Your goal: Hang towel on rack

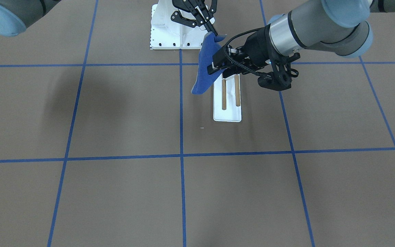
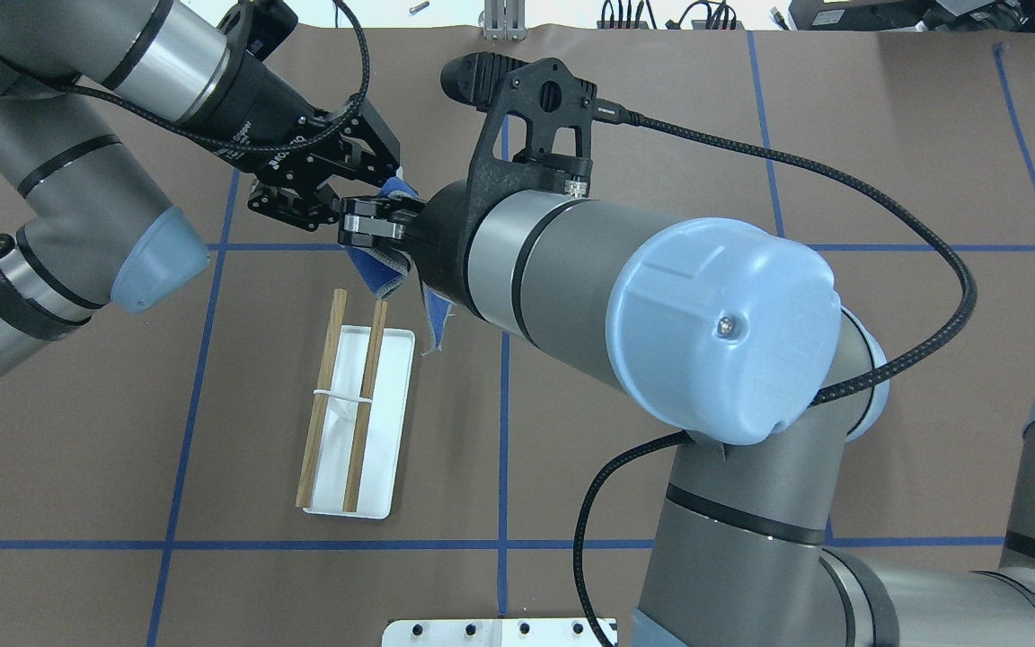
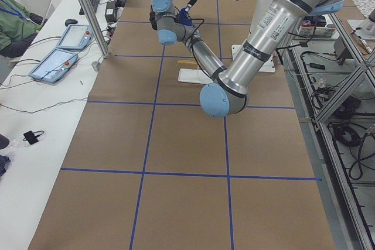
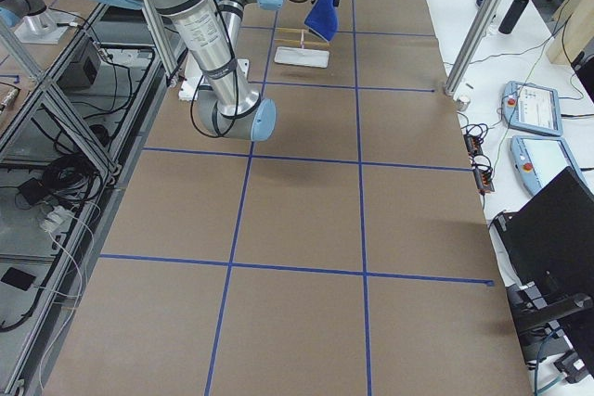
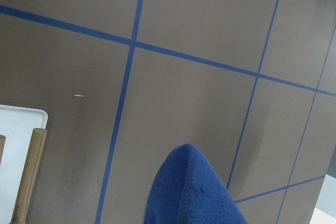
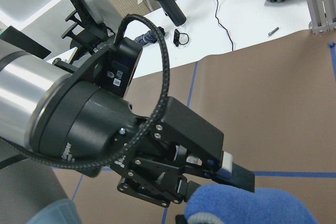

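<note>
Royal-blue towel (image 1: 205, 67) hangs in mid-air, a broad, loose flap held by the robot's right gripper only. The right gripper (image 1: 212, 32) has its fingers pressed together on the top corner. The left gripper (image 1: 217, 65) is closing on the cloth's edge a little lower, close beside it.

In the front-facing view the towel sits at about 10 o'clock from the rack (image 1: 227, 115), and in the overhead view at about 1 o'clock, so it is off the rack's side on the robot's right. It lies over neither of the two wooden dowels (image 1: 224, 94). Whether its loose lower tip brushes the rack cannot be told.

The likeliest trouble is that the cloth lands on one dowel only, or across just the dowel tips. With most of its weight on one side it could then slip off the smooth wood onto the table (image 1: 115, 113).

The rack looks light and unfastened, so a dragging tail or the left gripper's low fingers could nudge or tip it. The grippers are so near each other that spreading the cloth risks a knock between them. Letting go on one side first could swing the floppy towel clear of the dowels.
</note>
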Tool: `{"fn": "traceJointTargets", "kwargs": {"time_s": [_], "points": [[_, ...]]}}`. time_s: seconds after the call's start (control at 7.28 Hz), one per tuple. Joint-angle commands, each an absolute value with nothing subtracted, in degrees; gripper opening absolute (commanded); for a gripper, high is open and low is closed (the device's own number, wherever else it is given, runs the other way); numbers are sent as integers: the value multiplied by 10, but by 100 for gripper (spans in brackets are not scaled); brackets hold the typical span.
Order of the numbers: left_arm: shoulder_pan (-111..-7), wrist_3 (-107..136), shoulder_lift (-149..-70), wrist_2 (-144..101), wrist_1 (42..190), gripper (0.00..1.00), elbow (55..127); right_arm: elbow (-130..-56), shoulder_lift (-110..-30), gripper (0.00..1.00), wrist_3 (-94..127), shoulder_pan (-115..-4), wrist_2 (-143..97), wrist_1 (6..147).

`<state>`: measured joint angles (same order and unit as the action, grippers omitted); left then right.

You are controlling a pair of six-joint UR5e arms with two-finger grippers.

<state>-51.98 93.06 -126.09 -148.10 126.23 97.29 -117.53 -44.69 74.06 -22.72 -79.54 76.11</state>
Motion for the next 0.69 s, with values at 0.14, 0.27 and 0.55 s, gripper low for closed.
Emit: {"fn": "traceJointTargets", "kwargs": {"time_s": [0.14,0.27,0.55], "points": [[-520,931,-1260,-1481,1267,0,976,-1174,-447,0,740,-228,-795,761],[-520,932,-1260,-1481,1267,0,977,-1174,-447,0,740,-227,-795,761],[-520,942,-1260,-1480,1268,0,980,-1178,-451,0,742,-227,-797,760]]}}
